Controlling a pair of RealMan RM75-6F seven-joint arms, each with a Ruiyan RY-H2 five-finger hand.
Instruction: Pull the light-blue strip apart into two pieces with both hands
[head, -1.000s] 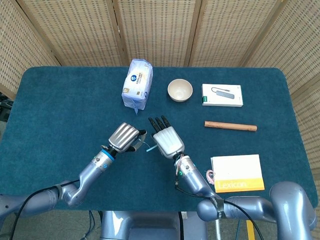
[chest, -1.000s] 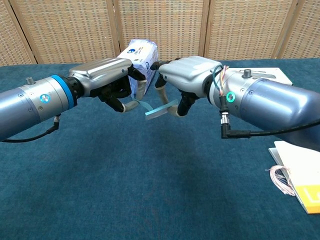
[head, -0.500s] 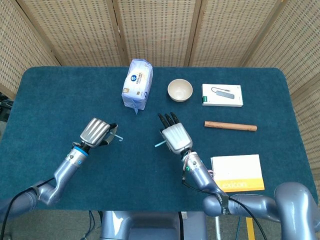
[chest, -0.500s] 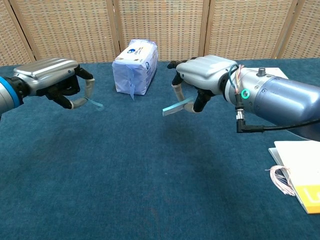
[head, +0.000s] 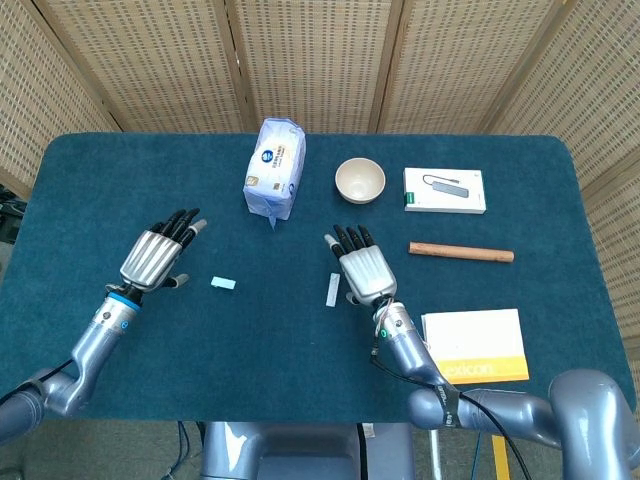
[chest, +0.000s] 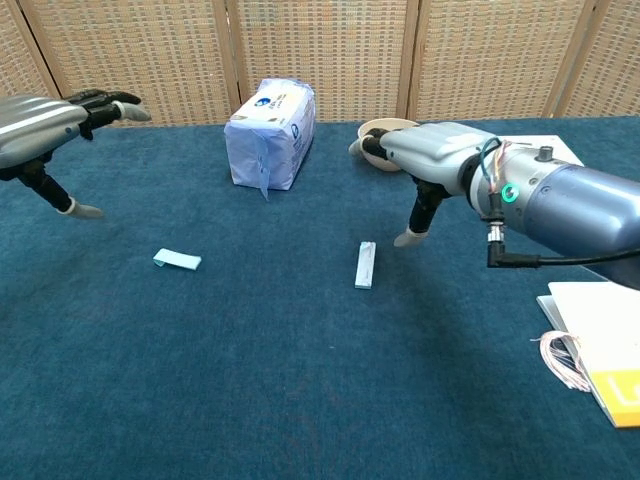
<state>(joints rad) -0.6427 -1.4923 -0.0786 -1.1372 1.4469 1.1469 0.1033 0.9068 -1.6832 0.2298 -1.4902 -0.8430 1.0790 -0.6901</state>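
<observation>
Both hands have let go since half a second ago: each was then pinching one half of the light-blue strip in the air, and now the two halves lie on the desk with the hands spread above it. The left piece (head: 223, 283) rests on the blue cloth toward the left half of the desk, nearer the front edge than the back, just beside the left hand (head: 157, 258), which is released, fingers extended and apart, holding nothing. The right piece (head: 332, 290) lies near the middle of the desk, its long axis running front to back, just left of the right hand (head: 366, 271), likewise released and flat with only the thumb hanging down; the chest view shows that thumb tip clear of the piece.

By the look of it the strip is already in two, so the step in hand is the withdrawal. To do it well, lift both hands straight up before drawing them back, so no finger drags either light piece across the cloth. The right thumb hangs nearest a piece and should rise first. Keep the right arm's path off the yellow-edged booklet (head: 474, 345) at the front right edge, and the left hand away from the tissue pack (head: 275, 168) toward the back edge.
</observation>
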